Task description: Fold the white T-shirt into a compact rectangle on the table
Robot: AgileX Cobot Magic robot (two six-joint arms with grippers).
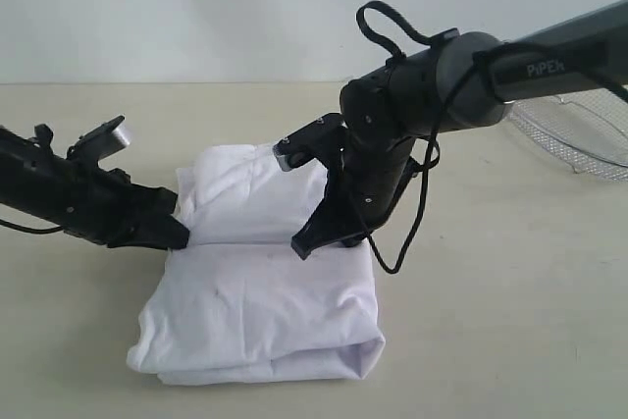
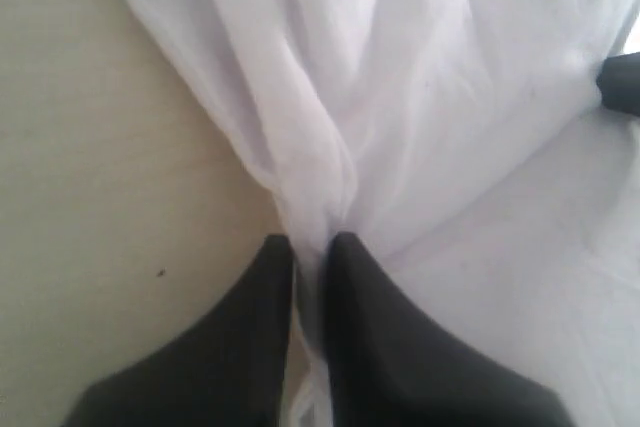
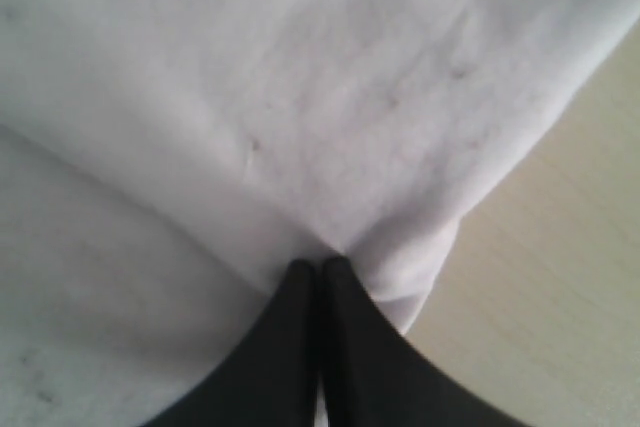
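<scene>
On the table (image 1: pixel 510 291), centre of the exterior view: the white T-shirt (image 1: pixel 265 311), already down to a thick multi-layer bundle. The near half is a fairly flat slab with rounded, doubled edges. The far half is a rumpled raised layer. 1 crease runs across between the 2 halves.

Left gripper (image 2: pixel 312 242): low, coming in from the left edge of the bundle at the crease line. Its wrist view shows the fingers (image 2: pixel 365 317) nearly together with a bunched ridge of white cloth clamped between them. Fabric fans out from the pinch in long pleats, so it has the shirt.

Right gripper (image 3: pixel 320 265): pointing steeply down onto the right end of the same crease, arm reaching in from the upper right with a loose black cable looping beside it. Fingers (image 3: pixel 290 347) are pressed tight together, with no gap at the tips. Cloth folds run straight into the tips and a small flap hangs just beside them (can't tell whether a thin layer is actually caught or the tips are only resting against the fold).

Both tips sit at the shirt's sides, well apart from each other. Wire-mesh basket (image 1: pixel 579 139) is at the far right of the table, well clear of the shirt.
</scene>
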